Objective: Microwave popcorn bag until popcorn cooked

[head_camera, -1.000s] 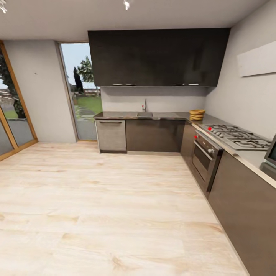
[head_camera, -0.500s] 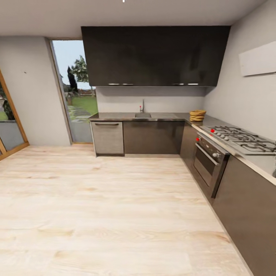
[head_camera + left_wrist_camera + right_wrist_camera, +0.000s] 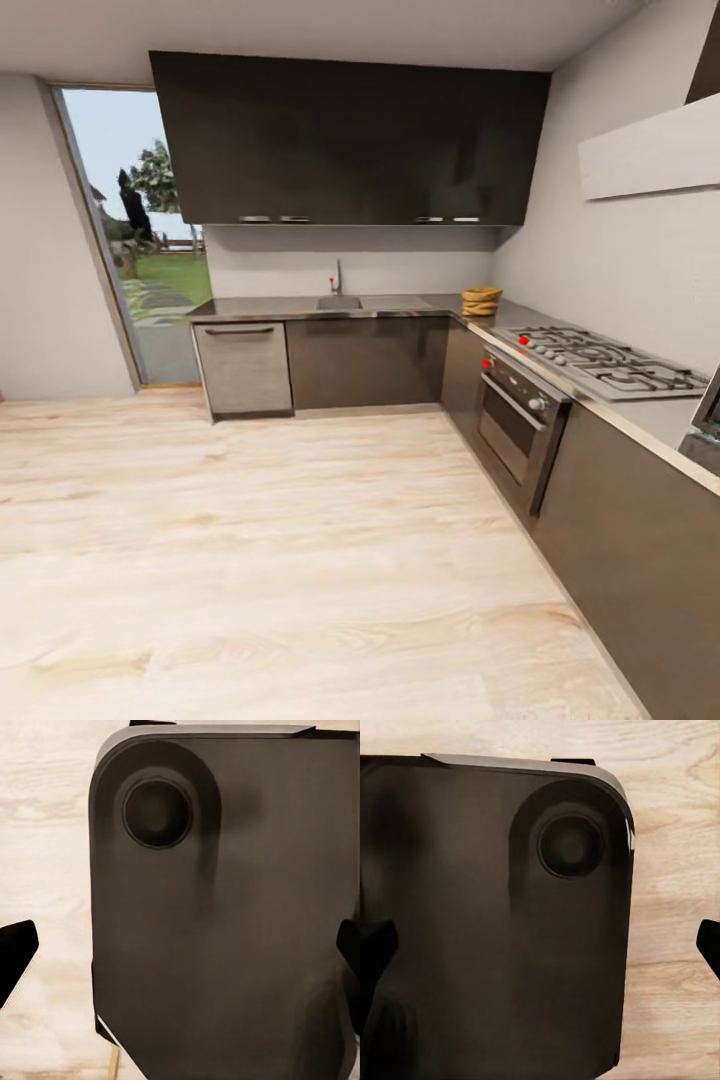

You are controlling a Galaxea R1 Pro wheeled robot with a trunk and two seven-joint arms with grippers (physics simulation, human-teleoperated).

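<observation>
The kitchen spreads ahead in the head view. A small mustard-yellow popcorn bag [image 3: 481, 300] sits on the grey steel countertop [image 3: 400, 304] at the far corner, beyond the hob. A sliver of the microwave [image 3: 708, 412] with its dark glass shows at the right edge. No popcorn can be made out. In the left wrist view my left gripper [image 3: 180, 949] hangs open over my dark base, its fingertips [image 3: 16, 952] wide apart. In the right wrist view my right gripper [image 3: 540, 945] is also open, one fingertip [image 3: 709, 943] over the wood floor. Both hold nothing.
A gas hob [image 3: 600, 362] and a dark oven [image 3: 515, 425] stand along the right run of cabinets. A sink [image 3: 340, 301] and a steel-fronted unit [image 3: 243, 368] are at the back wall. A tall glass door [image 3: 140, 250] is at the left. Light wood floor [image 3: 250, 560] lies between.
The whole head view has shifted: the camera moved, so the cabinets and window now sit further left, and the microwave's edge shows again at the right.
</observation>
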